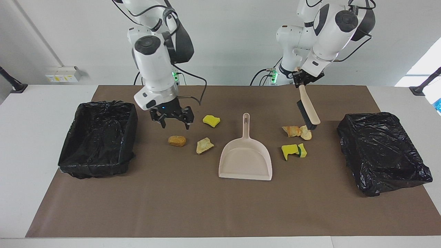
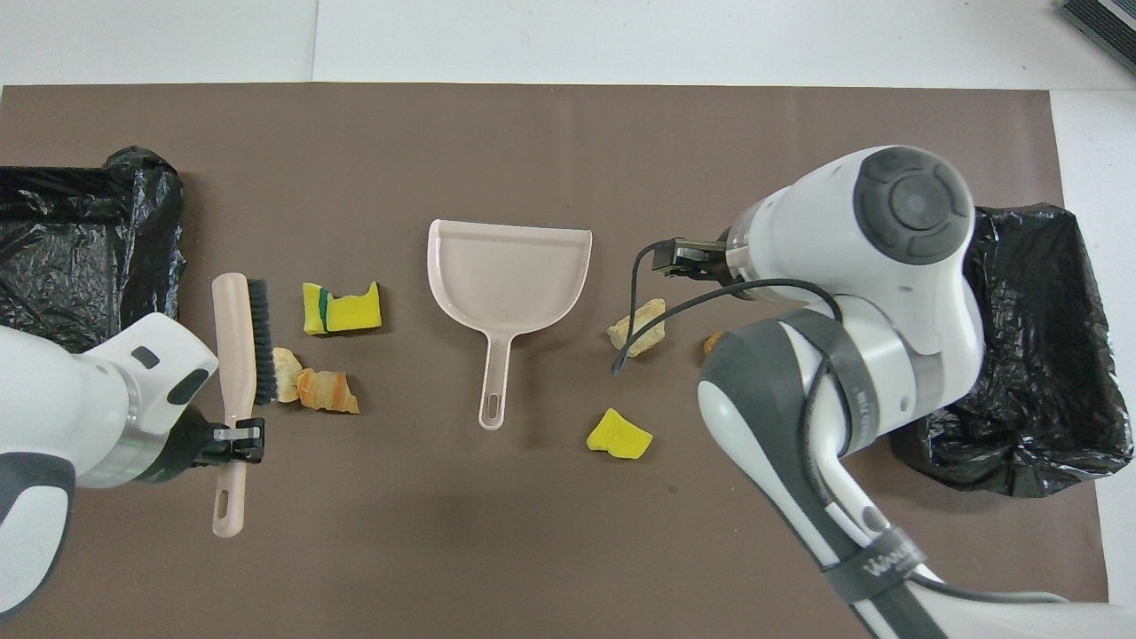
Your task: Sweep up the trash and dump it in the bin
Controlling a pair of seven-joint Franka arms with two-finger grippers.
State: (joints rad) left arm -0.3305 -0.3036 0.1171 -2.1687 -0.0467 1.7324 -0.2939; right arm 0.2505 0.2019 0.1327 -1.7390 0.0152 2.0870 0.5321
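Nothing is swept yet: the left gripper (image 1: pixel 300 78) clamps the hand brush (image 1: pixel 307 109) at two o'clock of the empty dustpan (image 1: pixel 246 156), the right gripper (image 1: pixel 174 121) hangs wide open and empty at ten o'clock, and the scraps (image 1: pixel 296 131) lie loose.

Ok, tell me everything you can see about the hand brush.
The hand brush is beige, plastic-looking, with a long handle that has a hanging hole at its end and a strip of black bristles along the head. The left end effector is shut on its handle, holding it tilted, head down. Its bristles hover near the tan chunk beside the orange chunk, at the left arm's end of the table, near a black-lined bin.
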